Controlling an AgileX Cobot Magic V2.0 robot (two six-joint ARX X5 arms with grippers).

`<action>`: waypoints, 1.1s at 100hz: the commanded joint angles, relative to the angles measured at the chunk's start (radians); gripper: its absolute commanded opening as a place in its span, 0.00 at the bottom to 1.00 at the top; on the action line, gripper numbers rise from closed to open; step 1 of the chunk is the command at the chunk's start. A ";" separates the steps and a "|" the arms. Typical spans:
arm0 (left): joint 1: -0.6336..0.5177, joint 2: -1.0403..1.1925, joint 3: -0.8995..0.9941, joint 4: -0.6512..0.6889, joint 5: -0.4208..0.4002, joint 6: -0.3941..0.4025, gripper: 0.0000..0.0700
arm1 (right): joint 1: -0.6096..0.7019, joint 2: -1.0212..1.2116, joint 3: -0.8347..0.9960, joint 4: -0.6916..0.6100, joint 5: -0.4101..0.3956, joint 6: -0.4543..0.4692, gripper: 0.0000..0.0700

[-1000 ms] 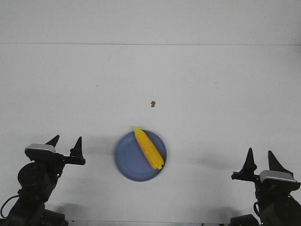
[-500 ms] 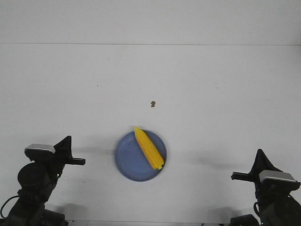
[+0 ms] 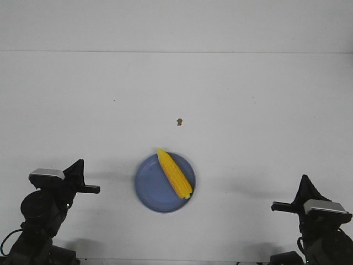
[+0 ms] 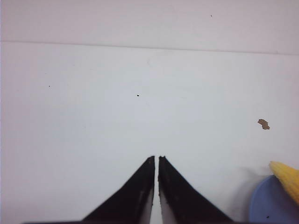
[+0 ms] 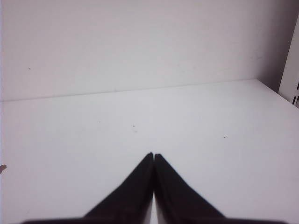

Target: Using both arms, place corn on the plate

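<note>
The yellow corn (image 3: pixel 175 173) lies diagonally on the right half of the blue-lavender plate (image 3: pixel 150 190), its pointed end at the far rim. In the left wrist view the corn tip (image 4: pixel 286 175) and a bit of the plate (image 4: pixel 271 205) show at the edge. My left gripper (image 3: pixel 78 167) rests at the front left, well apart from the plate, shut with nothing in it (image 4: pixel 156 157). At the front right, my right gripper (image 3: pixel 304 184) is also shut and empty (image 5: pixel 153 154). Both arms are pulled back near the table's front edge.
A tiny brown speck (image 3: pixel 179 122) lies on the white table beyond the plate, also visible as the brown speck (image 4: pixel 263 123) in the left wrist view. The table's far edge meets a white wall (image 3: pixel 176 25).
One second ago both grippers stood open. Both had shut by half a second ago. Nothing has moved since; the corn and plate stay put.
</note>
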 commanded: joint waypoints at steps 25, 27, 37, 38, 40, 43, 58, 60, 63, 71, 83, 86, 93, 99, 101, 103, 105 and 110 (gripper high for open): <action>0.015 -0.048 -0.036 0.118 -0.016 0.058 0.02 | 0.001 0.000 0.007 0.011 0.000 -0.005 0.00; 0.019 -0.057 -0.052 0.143 -0.016 0.058 0.02 | 0.001 0.000 0.007 0.010 0.000 -0.005 0.00; 0.042 -0.113 -0.157 0.280 -0.016 0.057 0.02 | 0.001 0.000 0.007 0.010 0.000 -0.005 0.00; 0.044 -0.119 -0.167 0.292 -0.016 0.057 0.02 | 0.001 0.000 0.007 0.011 0.000 -0.005 0.00; 0.049 -0.131 -0.189 0.312 -0.016 0.056 0.02 | 0.001 0.000 0.007 0.011 0.000 -0.005 0.00; 0.056 -0.149 -0.219 0.337 -0.016 0.051 0.02 | 0.001 0.000 0.007 0.011 0.000 -0.005 0.00; 0.092 -0.243 -0.348 0.404 -0.016 0.047 0.02 | 0.001 0.000 0.007 0.011 0.000 -0.005 0.00; 0.098 -0.257 -0.362 0.408 -0.016 0.047 0.02 | 0.001 0.000 0.007 0.010 0.000 -0.005 0.00; 0.107 -0.278 -0.382 0.413 -0.016 0.046 0.02 | 0.001 0.000 0.007 0.011 0.000 -0.005 0.00; 0.126 -0.332 -0.426 0.414 -0.016 0.039 0.02 | 0.001 0.000 0.007 0.011 0.000 -0.005 0.00; 0.146 -0.397 -0.472 0.414 -0.016 0.034 0.02 | 0.001 0.000 0.007 0.010 0.000 -0.005 0.00; 0.150 -0.413 -0.481 0.414 -0.016 0.033 0.02 | 0.001 0.000 0.007 0.011 0.000 -0.005 0.00; 0.159 -0.423 -0.499 0.426 -0.016 0.032 0.02 | 0.001 0.000 0.007 0.011 0.000 -0.005 0.00; 0.168 -0.423 -0.507 0.430 -0.016 0.030 0.02 | 0.001 0.000 0.007 0.010 0.000 -0.005 0.00; 0.169 -0.423 -0.509 0.431 -0.016 0.029 0.02 | 0.001 0.000 0.007 0.011 0.000 -0.005 0.00; 0.171 -0.423 -0.511 0.431 -0.015 0.027 0.02 | 0.001 0.000 0.007 0.011 0.000 -0.005 0.00; 0.172 -0.423 -0.511 0.429 -0.015 0.025 0.02 | 0.001 0.000 0.007 0.010 0.000 -0.005 0.00; 0.174 -0.423 -0.511 0.432 -0.015 0.026 0.02 | 0.001 0.000 0.007 0.011 0.000 -0.005 0.00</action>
